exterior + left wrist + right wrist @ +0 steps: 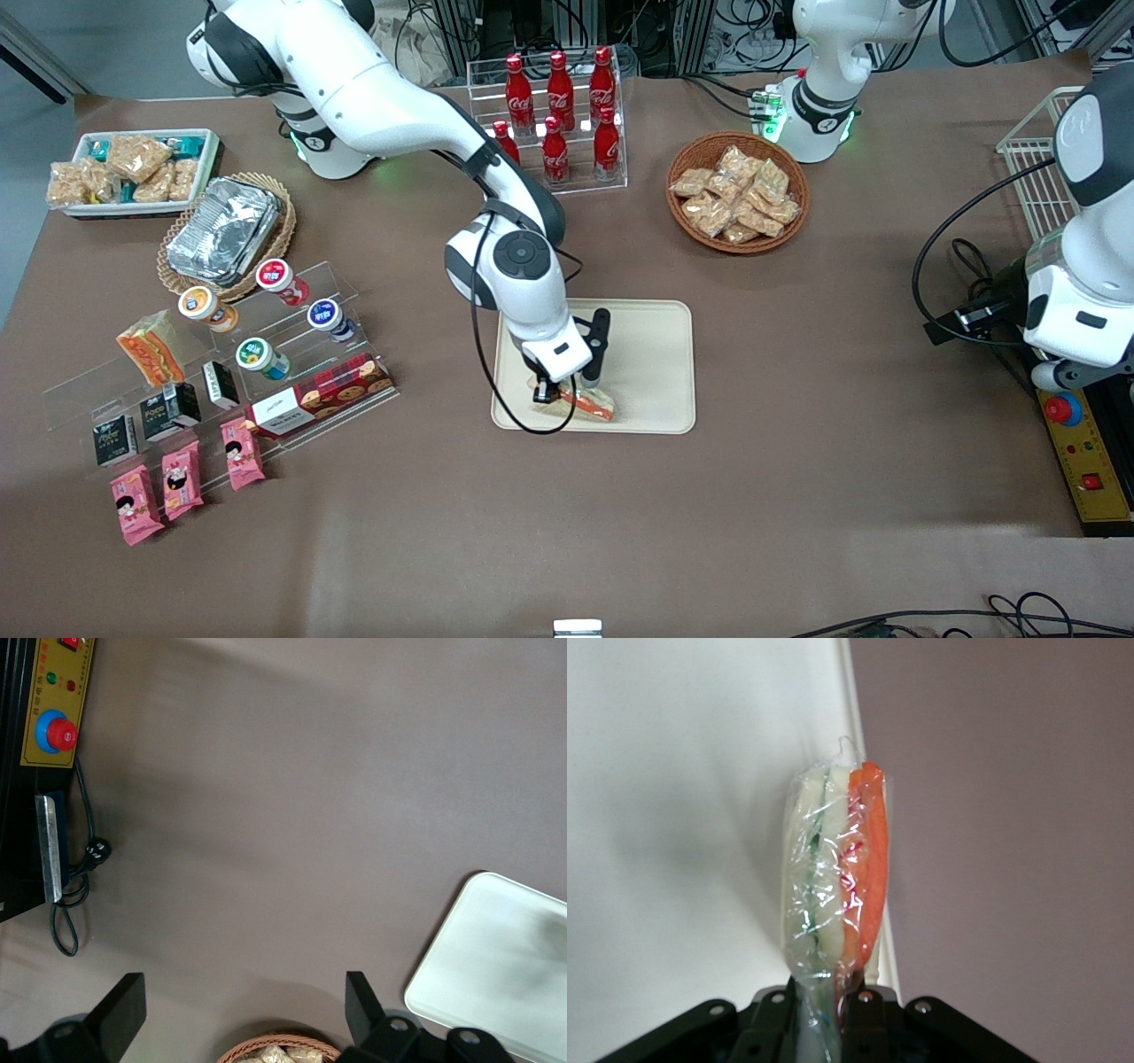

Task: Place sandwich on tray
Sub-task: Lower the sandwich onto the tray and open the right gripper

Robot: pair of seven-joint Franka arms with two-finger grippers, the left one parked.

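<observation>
The sandwich (592,403) is a clear-wrapped wedge with orange-red and green filling. It is on or just above the cream tray (651,354), at the tray edge nearest the front camera; contact cannot be told. My right gripper (560,390) is shut on it from above. In the right wrist view the fingers (864,1019) pinch the wrapped sandwich (837,877), whose cut edge hangs over the tray's rim (855,753), with tray surface (682,815) on one side and brown table on the other. A tray corner shows in the left wrist view (496,974).
A rack of cola bottles (556,115) and a wicker basket of snack packets (737,190) stand farther from the front camera than the tray. Toward the working arm's end are an acrylic shelf with a smaller orange sandwich wedge (149,347), a foil-container basket (224,232) and a white bin (133,170).
</observation>
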